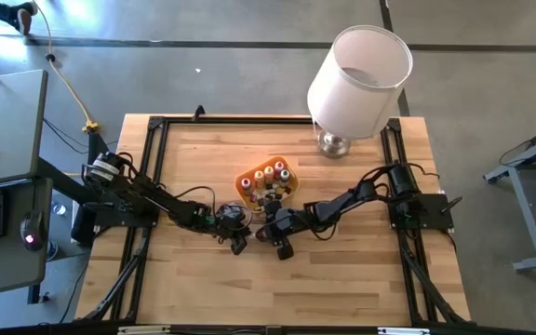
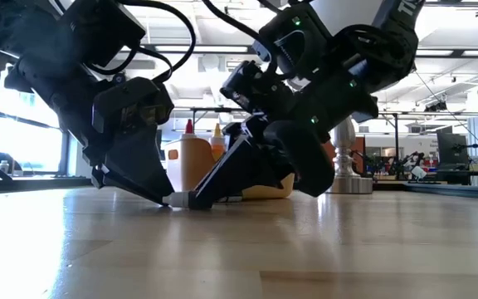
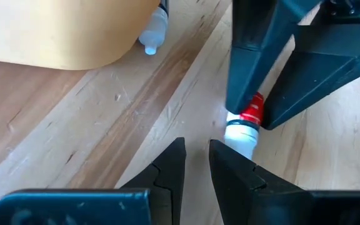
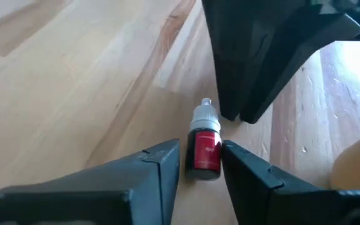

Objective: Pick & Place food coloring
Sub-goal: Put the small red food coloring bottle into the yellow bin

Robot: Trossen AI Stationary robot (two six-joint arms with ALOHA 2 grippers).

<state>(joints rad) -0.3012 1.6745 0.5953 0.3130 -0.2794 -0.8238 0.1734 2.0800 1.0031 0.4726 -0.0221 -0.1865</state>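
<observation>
A small red food coloring bottle (image 4: 206, 151) with a white cap (image 3: 239, 139) lies on its side on the wooden table, near of the orange tray (image 1: 246, 179). My right gripper (image 4: 200, 153) comes in from the table's right and is closing on it. My left gripper (image 3: 195, 156) comes from the left, open by a narrow gap with nothing between its fingers, its tips right beside the bottle's cap. Several more food coloring bottles (image 1: 270, 174) stand in the tray. My right gripper has the red body (image 4: 208, 164) of the bottle between its two closing fingers. The fingers slant down from the table's right and lie along the bottle. The bottle lies flat on the table, cap pointing away from the wrist. My left gripper has one fingertip (image 3: 231, 164) against or just beside the white cap; I cannot tell whether it touches.
A lamp with a white shade (image 1: 359, 79) stands at the back right of the table. A pale-capped bottle (image 3: 152, 36) lies by the tray's edge. Black frame rails (image 1: 156, 167) run along the table's left and right sides. Bare wood lies toward the near edge.
</observation>
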